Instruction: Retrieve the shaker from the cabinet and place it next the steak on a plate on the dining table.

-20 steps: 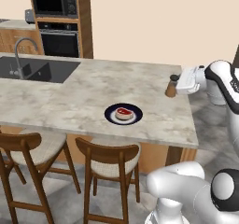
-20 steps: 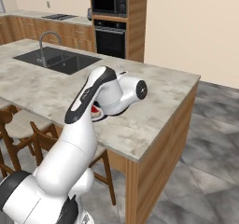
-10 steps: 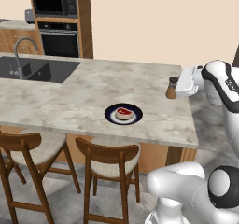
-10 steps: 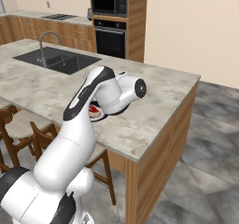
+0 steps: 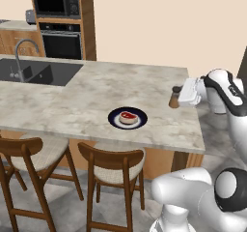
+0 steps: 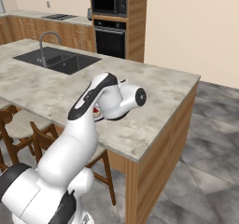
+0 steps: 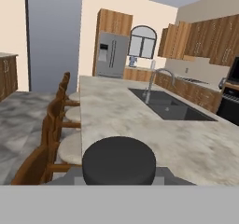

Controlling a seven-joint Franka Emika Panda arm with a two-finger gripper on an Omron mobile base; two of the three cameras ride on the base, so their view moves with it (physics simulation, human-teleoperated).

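My gripper [image 5: 177,97] is shut on the shaker [image 5: 174,97], a small tan-brown wooden shaker with a dark cap. It holds the shaker upright, low over the right end of the dining table [image 5: 96,88]. Whether the base touches the stone I cannot tell. The plate [image 5: 114,119], with a dark rim and white centre, lies to the left of the shaker near the front edge, clearly apart from it. The steak [image 5: 128,116] rests on it. In the right base view my arm hides most of the plate, and a red bit of steak [image 6: 96,110] shows. The shaker's cap [image 7: 119,160] sits at the bottom of the hand view.
A dark sink [image 5: 38,74] with a faucet [image 5: 21,52] is set in the table's left part. Wooden stools [image 5: 113,166] line the front side. An oven and microwave column [image 5: 60,18] stands behind. Brown wall cabinets [image 7: 205,41] hang beyond the sink. The table's right edge [image 5: 195,115] is just under the gripper.
The gripper has come down slightly with the shaker, closer to the table top. Plate and steak have stayed where they were.
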